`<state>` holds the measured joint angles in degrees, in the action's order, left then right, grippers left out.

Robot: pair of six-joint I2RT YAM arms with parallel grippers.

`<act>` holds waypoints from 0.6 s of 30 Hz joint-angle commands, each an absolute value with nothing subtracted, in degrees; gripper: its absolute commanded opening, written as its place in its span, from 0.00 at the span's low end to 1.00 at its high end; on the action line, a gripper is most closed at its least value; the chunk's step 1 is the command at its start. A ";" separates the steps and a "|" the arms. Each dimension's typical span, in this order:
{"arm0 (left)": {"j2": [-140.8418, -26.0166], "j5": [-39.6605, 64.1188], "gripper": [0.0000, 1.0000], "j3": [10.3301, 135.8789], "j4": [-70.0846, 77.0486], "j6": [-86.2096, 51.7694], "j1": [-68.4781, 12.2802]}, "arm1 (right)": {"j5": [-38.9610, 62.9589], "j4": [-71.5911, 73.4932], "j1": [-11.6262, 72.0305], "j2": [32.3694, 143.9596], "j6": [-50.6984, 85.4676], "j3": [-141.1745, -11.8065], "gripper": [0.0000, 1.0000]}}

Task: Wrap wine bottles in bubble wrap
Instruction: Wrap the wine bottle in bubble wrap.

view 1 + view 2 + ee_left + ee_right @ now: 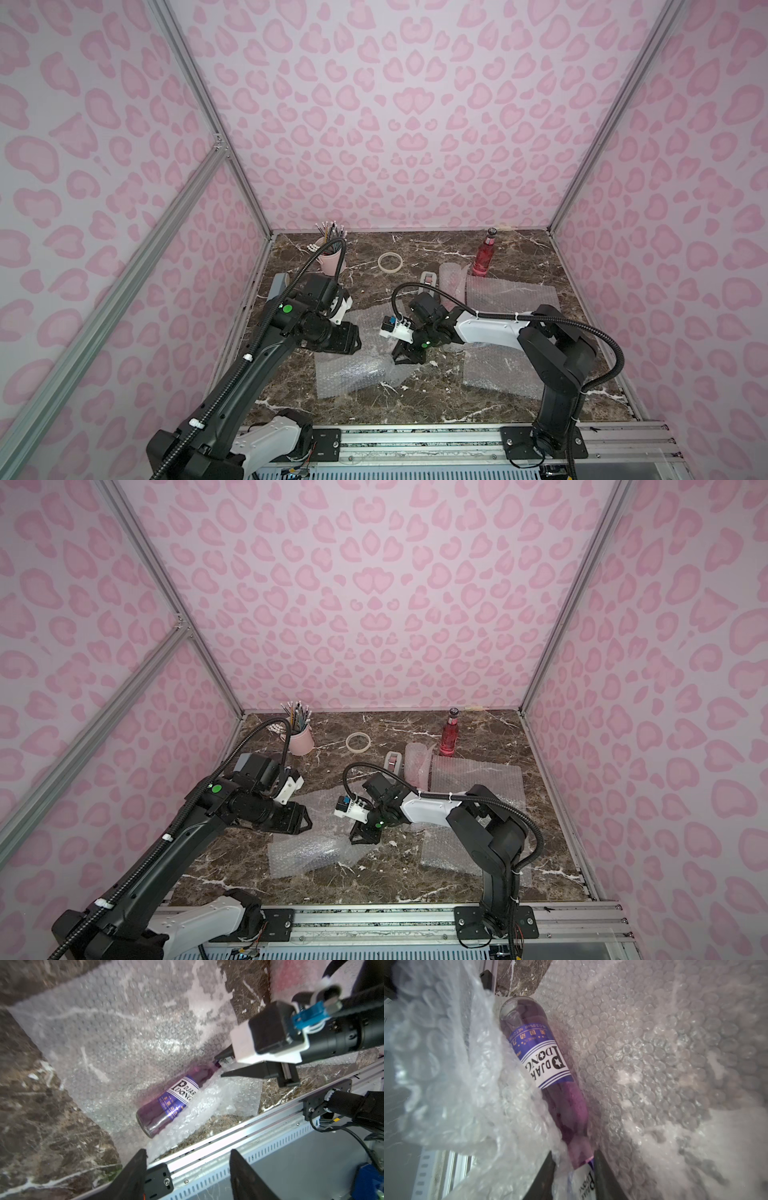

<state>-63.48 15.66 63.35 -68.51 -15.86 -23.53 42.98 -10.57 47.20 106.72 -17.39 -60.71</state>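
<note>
Two jaws of the right gripper [573, 1153] are set partly open on both sides of the neck of the purple wine bottle [548, 1068]; no firm hold is seen. Its long axis is laid straight away from the fingertips, on the bubble wrap sheet [643, 1053]. The left gripper [188, 1152], open and empty, is farther off.

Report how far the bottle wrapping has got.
Done, it seems: one pinkish rolled bundle near the back. In hand: the purple bottle lies on a bubble wrap sheet, one edge folded against it, right hand at its neck. Still to do: rolling it up, then the upright pink-red bottle, unwrapped beside a flat sheet.
</note>
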 commanded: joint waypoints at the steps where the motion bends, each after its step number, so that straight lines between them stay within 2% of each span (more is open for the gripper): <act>1: -62.40 19.63 0.62 60.80 -70.09 -21.61 -23.52 | 41.25 -11.81 47.15 108.05 -16.70 -60.90 0.33; 4: -62.30 20.96 0.58 57.87 -67.24 -22.48 -24.11 | 41.31 -11.87 46.91 108.28 -16.53 -60.92 0.36; 10: -67.13 19.74 0.58 54.45 -61.87 -20.07 -25.27 | 40.94 -12.44 46.41 108.21 -16.53 -61.35 0.37; 15: -70.93 22.68 0.58 53.75 -57.49 -19.10 -26.48 | 40.91 -12.36 46.13 108.36 -16.27 -61.54 0.37; 17: -71.91 21.56 0.53 54.05 -57.40 -19.48 -26.64 | 40.89 -12.69 46.14 108.30 -16.35 -61.78 0.38; 18: -72.35 20.71 0.47 54.24 -57.65 -19.59 -26.63 | 40.78 -12.61 46.14 108.13 -16.27 -61.62 0.38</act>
<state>-71.31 20.53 53.82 -60.05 -20.27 -26.44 43.42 -11.03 46.24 107.66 -16.23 -61.63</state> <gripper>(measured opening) 0.507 0.378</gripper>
